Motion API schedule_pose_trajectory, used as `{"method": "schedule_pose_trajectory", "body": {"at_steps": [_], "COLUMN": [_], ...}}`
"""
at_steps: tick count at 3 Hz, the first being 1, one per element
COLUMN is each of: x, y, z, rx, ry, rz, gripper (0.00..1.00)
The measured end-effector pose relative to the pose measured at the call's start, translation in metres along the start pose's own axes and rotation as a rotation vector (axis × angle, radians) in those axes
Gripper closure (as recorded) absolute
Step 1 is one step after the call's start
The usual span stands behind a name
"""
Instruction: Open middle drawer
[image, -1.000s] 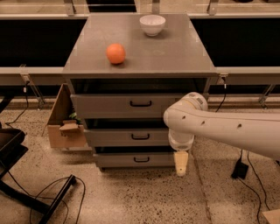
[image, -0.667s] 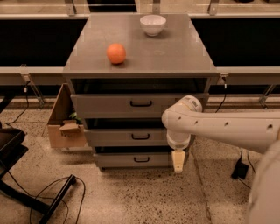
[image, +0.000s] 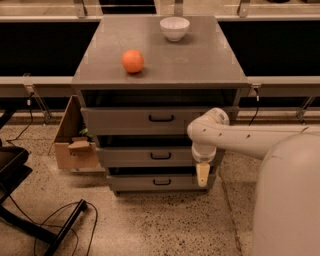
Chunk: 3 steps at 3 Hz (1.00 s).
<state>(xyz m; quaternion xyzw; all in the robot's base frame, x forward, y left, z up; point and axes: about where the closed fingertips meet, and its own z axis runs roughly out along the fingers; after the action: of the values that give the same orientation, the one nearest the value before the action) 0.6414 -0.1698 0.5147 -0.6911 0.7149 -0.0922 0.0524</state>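
A grey cabinet (image: 160, 60) has three drawers stacked one above the other. The middle drawer (image: 145, 157) has a wide low front and a small black bar handle (image: 160, 156); its front stands about in line with the other two. The top drawer (image: 135, 120) is taller with a wider handle. The bottom drawer (image: 150, 182) is the narrowest. My gripper (image: 202, 174) hangs from the white arm (image: 240, 137), pointing down in front of the right ends of the middle and bottom drawers, to the right of the handle.
An orange (image: 132, 61) and a white bowl (image: 174, 28) sit on the cabinet top. A cardboard box (image: 75, 145) stands on the floor left of the cabinet. Black cables and a stand leg (image: 60, 227) lie at the lower left. A ledge rail (image: 35, 82) runs behind.
The arm and gripper have shifted slightly left, toward the drawer fronts. The drawers have not moved.
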Motion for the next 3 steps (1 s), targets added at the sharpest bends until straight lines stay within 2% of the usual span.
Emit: {"method": "schedule_pose_trajectory", "body": {"at_steps": [1, 3], "x": [-0.001, 0.004], "y": [-0.022, -0.046], "z": [0.018, 0.05], "rx": [0.006, 0.006], "ry": [-0.007, -0.055], "rz": [0.017, 0.087], "gripper": [0.0, 0.0]}}
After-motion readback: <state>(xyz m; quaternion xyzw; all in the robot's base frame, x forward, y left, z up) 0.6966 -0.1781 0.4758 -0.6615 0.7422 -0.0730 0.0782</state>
